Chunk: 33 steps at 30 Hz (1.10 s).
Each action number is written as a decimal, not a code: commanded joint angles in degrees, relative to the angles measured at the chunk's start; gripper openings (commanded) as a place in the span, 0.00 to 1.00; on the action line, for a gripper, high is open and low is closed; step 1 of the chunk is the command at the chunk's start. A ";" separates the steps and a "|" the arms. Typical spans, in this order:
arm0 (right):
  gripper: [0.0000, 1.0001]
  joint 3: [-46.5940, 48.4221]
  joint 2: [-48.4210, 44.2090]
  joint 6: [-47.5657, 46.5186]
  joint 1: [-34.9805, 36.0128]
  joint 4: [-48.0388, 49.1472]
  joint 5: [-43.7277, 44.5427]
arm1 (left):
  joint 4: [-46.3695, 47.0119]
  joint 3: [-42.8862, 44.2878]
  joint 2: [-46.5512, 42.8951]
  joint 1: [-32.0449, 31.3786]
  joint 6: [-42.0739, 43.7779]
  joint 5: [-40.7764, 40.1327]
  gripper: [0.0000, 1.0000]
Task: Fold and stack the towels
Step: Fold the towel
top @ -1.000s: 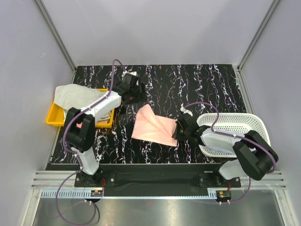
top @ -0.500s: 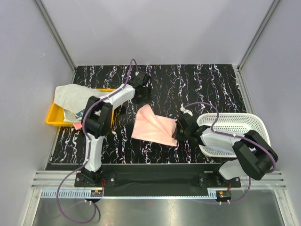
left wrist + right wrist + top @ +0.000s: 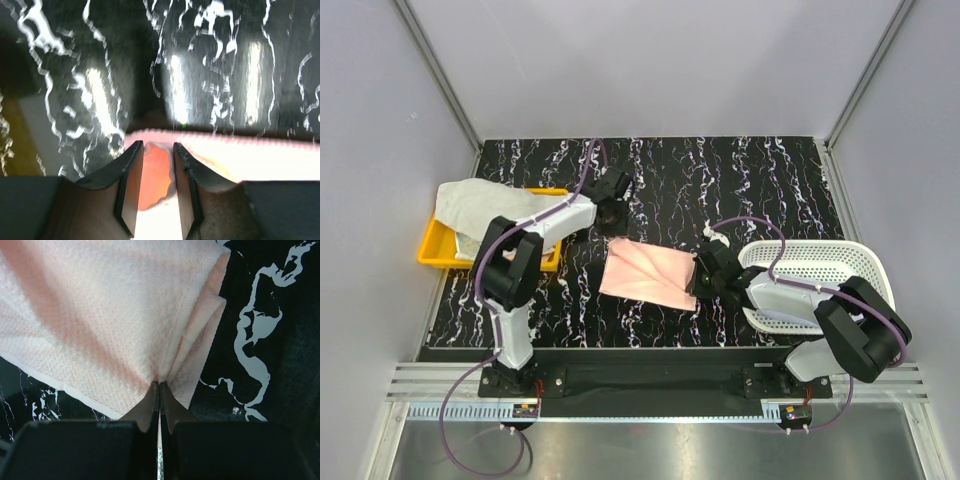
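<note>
A pale pink towel lies in the middle of the black marbled table. My left gripper is down at its far left corner. In the left wrist view, the jaws stand partly narrowed with a gap, and the pink towel edge shows between and under them. My right gripper is shut on the towel's right edge; in the right wrist view the cloth puckers into the pinched fingertips. A whitish towel is heaped on the tray at left.
A yellow tray sits at the table's left edge, with more cloth under the whitish heap. A white mesh basket stands at the right, just behind my right arm. Grey walls close in the back and both sides.
The left gripper came from the back of the table down to the pink towel's far left corner, its jaws narrowing. The towel's raised corner is still bunched in a fold between the left gripper's jaws. The right gripper has not moved.
</note>
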 commanded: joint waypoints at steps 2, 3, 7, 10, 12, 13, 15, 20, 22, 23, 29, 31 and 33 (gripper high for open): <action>0.00 1.77 0.18 0.42 0.52 1.23 2.44 | 6.11 -6.89 -9.69 -0.12 -0.24 0.49 0.34; 0.00 1.77 0.09 0.34 0.52 1.23 2.44 | 7.33 -8.56 -10.74 -0.12 -0.68 0.49 0.34; 0.00 1.77 -0.26 0.42 0.52 1.23 2.70 | 10.15 -16.64 -17.06 -0.21 -1.65 0.31 0.35; 0.00 1.68 -0.79 0.51 0.61 1.06 2.97 | 11.47 -19.47 -19.19 -0.30 -1.83 1.37 0.35; 0.00 1.50 -1.49 0.51 0.52 0.62 2.97 | 12.52 -22.19 -20.50 -0.30 -2.09 1.72 0.35; 0.04 1.59 -2.28 0.60 0.52 0.53 3.23 | 12.88 -22.98 -20.60 -0.21 -2.09 1.98 0.35; 0.07 1.59 -3.16 0.69 0.52 -0.17 3.58 | 14.02 -25.53 -20.69 -0.30 -2.44 2.68 0.33; 0.15 1.33 -7.64 0.95 0.61 -2.54 4.90 | 16.83 -31.16 -20.95 -0.30 -3.14 3.04 0.29; 0.21 1.50 -8.96 0.95 0.52 -3.33 5.17 | 17.80 -33.36 -21.65 -0.30 -3.50 2.86 0.28; 0.22 1.50 -9.14 0.95 0.61 -3.43 5.17 | 18.07 -33.89 -21.91 -0.21 -3.58 2.78 0.28; 0.31 1.77 -8.53 1.48 0.52 -4.04 5.34 | 18.51 -35.74 -25.42 -0.21 -3.85 2.33 0.42; 0.32 1.59 -8.35 1.74 0.52 -4.04 4.99 | 18.60 -35.74 -26.48 -0.30 -3.85 3.30 0.46; 0.35 1.41 -8.35 1.83 0.52 -4.13 4.73 | 18.77 -35.82 -27.89 -0.30 -3.94 4.61 0.52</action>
